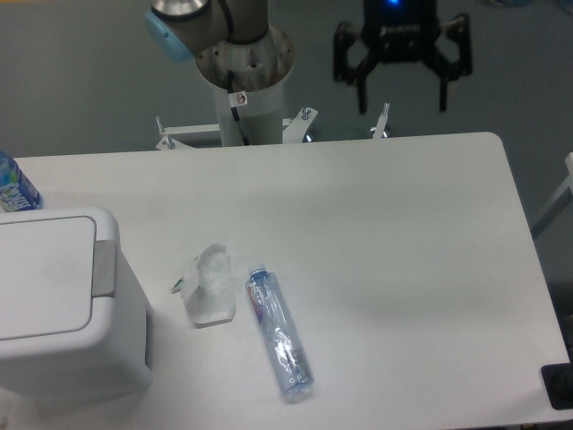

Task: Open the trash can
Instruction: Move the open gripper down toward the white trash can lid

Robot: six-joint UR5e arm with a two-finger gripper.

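Observation:
The trash can [63, 309] is a large boxy white bin at the table's left front edge. Its flat white lid [40, 273] lies shut, with a grey push tab [104, 268] on the right side. My gripper [402, 100] hangs high over the table's far edge, to the right of centre, far from the bin. Its black fingers are spread apart and hold nothing.
A clear plastic bottle [278, 332] lies on its side right of the bin. A crumpled clear plastic piece [209, 287] sits between them. Another bottle with a blue label [13, 186] stands at the far left. The arm's base [242, 81] stands behind the table.

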